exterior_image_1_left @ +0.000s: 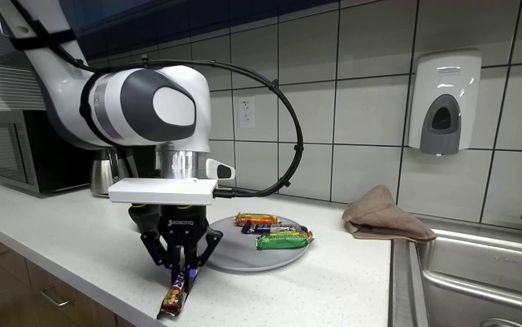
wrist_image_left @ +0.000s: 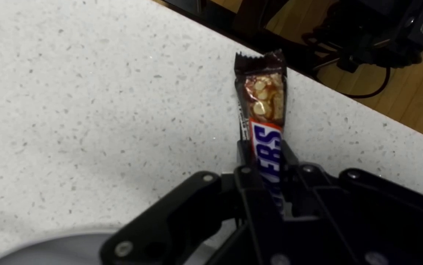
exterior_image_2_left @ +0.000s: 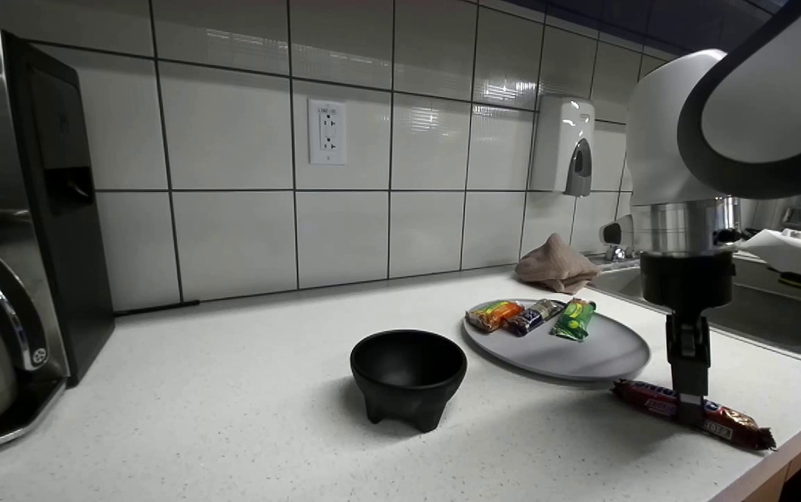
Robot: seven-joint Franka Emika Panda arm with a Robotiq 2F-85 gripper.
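My gripper points down near the counter's front edge, and it also shows in an exterior view. In the wrist view its two fingers press on both sides of a Snickers bar in a brown wrapper. The bar shows in both exterior views, at or very close to the counter top. One end points towards the edge; its middle is partly hidden by the fingers. A grey plate beside the gripper holds an orange bar, a dark blue bar and a green bar.
A black footed bowl stands beside the plate. A brown cloth lies by the steel sink. A metal jug and a microwave stand further back. The counter's front edge runs close to the bar.
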